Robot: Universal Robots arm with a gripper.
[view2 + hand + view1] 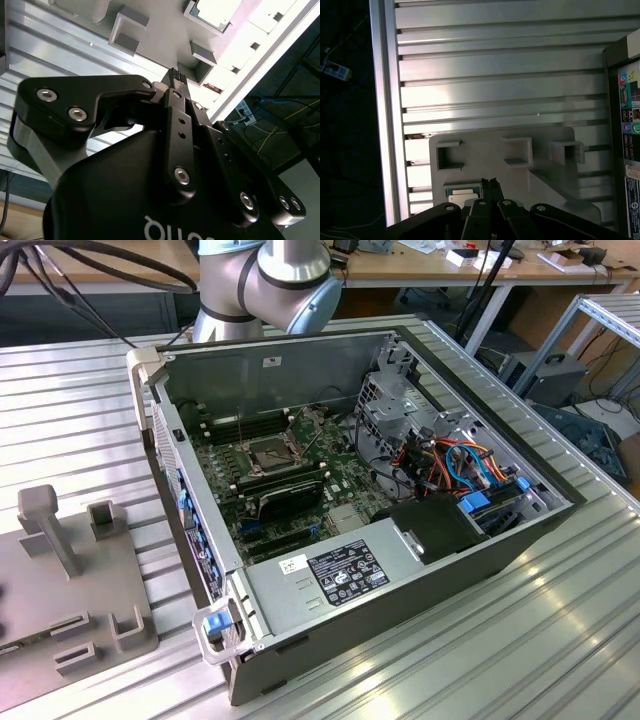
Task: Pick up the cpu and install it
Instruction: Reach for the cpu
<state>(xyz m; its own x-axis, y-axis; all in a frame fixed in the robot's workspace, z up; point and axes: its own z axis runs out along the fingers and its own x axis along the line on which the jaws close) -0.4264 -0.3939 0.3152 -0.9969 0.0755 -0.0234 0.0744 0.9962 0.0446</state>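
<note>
The cpu (pixel 462 194) is a small square chip with a pale metal top. It lies flat in a recess of the grey holder block (pixel 545 175). In the second wrist view the cpu (pixel 212 11) sits in its grey frame at the picture's edge. My gripper (pixel 490 183) hangs above the block close beside the chip, its two black fingertips pressed together with nothing between them. The gripper (pixel 176 77) looks the same from the other side. The socket (pixel 270 452), with a metal frame and dark centre, lies on the green board inside the open computer case (pixel 200 530).
The case stands on a ribbed aluminium table (pixel 560 640). A grey power-supply box (pixel 330 575) fills its near corner, and a drive cage with coloured cables (pixel 450 465) is at the exterior view's right. The grey holder block (pixel 70 590) sits at that view's left. The table edge (pixel 385 125) runs near the block.
</note>
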